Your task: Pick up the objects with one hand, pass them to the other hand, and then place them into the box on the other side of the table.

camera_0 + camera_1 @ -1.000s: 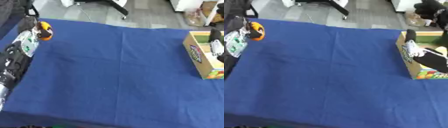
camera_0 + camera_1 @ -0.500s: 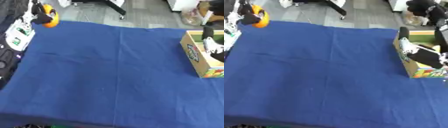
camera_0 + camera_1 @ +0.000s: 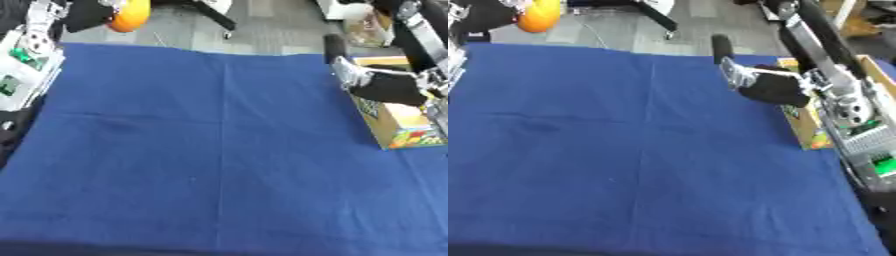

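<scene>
One orange round object (image 3: 129, 14) shows, and it is the only loose item in sight; it hangs above the far left corner of the table, over the grey floor just past the cloth's far edge, not resting on anything. The left hand (image 3: 87, 12) has it: dark fingers sit against its left side and seem curled round it, though the blur hides exactly how they wrap, and most of the orange surface bulges out to the right of them. In the right eye view the same object (image 3: 539, 15) sits at the top left corner, again with the dark hand just to its left. One box (image 3: 398, 122) stands at the table's right edge, an open cardboard carton with coloured print on its near end, well apart from the orange object across the whole width of the cloth. The right hand (image 3: 770, 88) is out over the table just left of the box's far end, holding nothing, its fingers (image 3: 723, 49) straight and pointing left across the table. The right arm (image 3: 824, 65) runs from the lower right up to that hand, silver and black. One blue cloth covers the table (image 3: 219, 160), creased down the middle. A single white-and-green panel of the left arm (image 3: 24, 60) lies along the left edge.
</scene>
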